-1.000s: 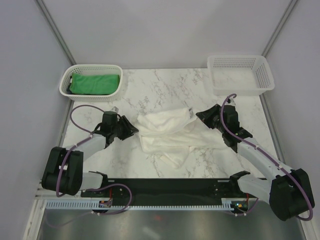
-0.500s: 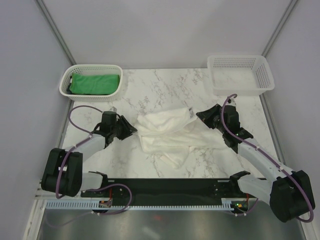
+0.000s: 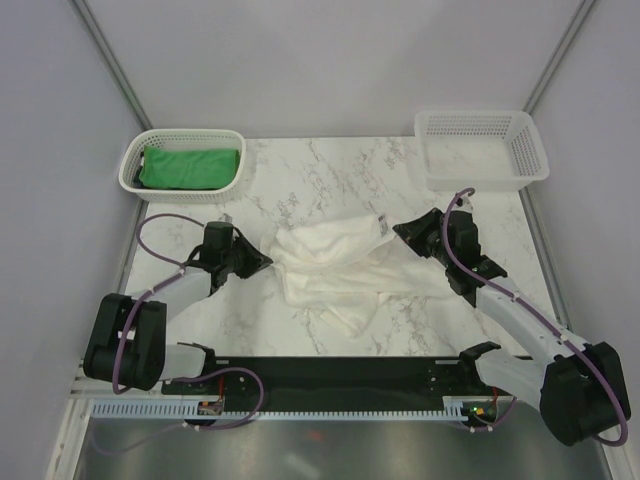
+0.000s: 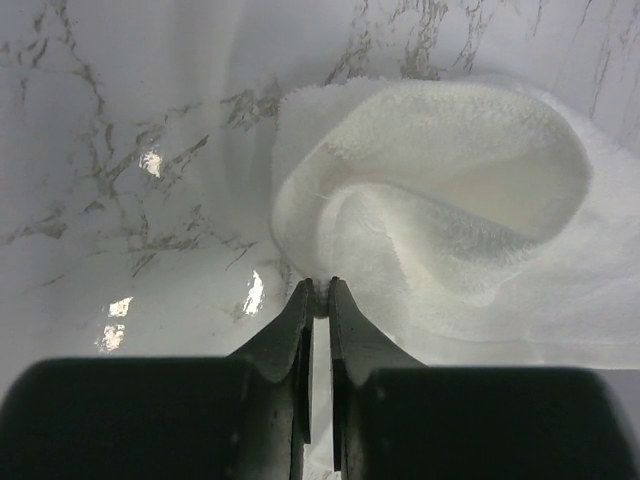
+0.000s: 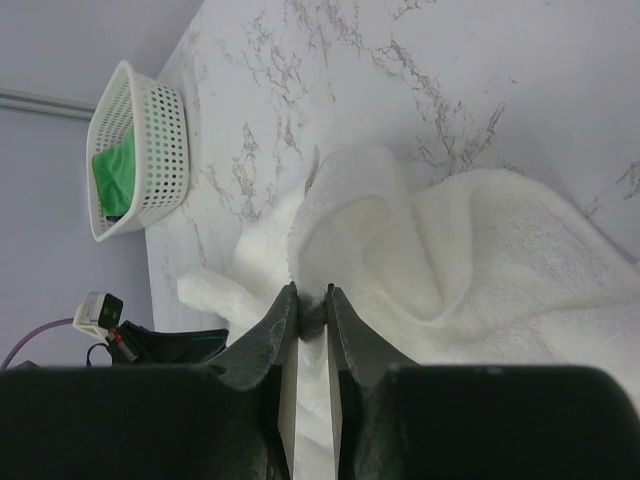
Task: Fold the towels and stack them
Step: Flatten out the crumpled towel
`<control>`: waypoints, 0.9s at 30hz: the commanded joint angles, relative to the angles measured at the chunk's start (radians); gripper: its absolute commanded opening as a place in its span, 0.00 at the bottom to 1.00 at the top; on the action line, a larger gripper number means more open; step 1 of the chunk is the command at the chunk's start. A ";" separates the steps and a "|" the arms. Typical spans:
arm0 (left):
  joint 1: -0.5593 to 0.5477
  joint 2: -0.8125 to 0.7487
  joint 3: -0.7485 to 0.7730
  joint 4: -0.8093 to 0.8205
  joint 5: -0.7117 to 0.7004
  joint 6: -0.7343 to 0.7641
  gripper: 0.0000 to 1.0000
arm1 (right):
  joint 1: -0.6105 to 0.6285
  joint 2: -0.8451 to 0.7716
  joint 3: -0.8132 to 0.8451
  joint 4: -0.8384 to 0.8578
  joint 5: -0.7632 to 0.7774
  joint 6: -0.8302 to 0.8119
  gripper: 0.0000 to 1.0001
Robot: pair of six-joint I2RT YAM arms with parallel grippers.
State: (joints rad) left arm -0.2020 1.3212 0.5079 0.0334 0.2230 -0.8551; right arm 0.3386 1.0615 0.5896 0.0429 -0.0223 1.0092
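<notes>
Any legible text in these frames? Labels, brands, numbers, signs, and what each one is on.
None readable in any view.
white towel: no print or lettering that can be made out.
green towel: plain.
left basket and right basket: bare white mesh, no label showing.
marble tabletop: veining only.

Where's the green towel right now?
Top view: the green towel lies inside the white mesh basket at the far left corner of the table, well apart from the white towel crumpled in the middle.
</notes>
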 commanded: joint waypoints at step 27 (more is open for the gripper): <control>-0.002 -0.368 0.202 -0.446 0.225 0.136 0.02 | 0.004 -0.293 0.062 -0.420 0.167 -0.198 0.00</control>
State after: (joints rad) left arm -0.1986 1.0359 0.6479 -0.3225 0.3218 -0.7612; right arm 0.3412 0.8536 0.6044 -0.2607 0.0723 0.8497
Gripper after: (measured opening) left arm 0.117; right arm 0.207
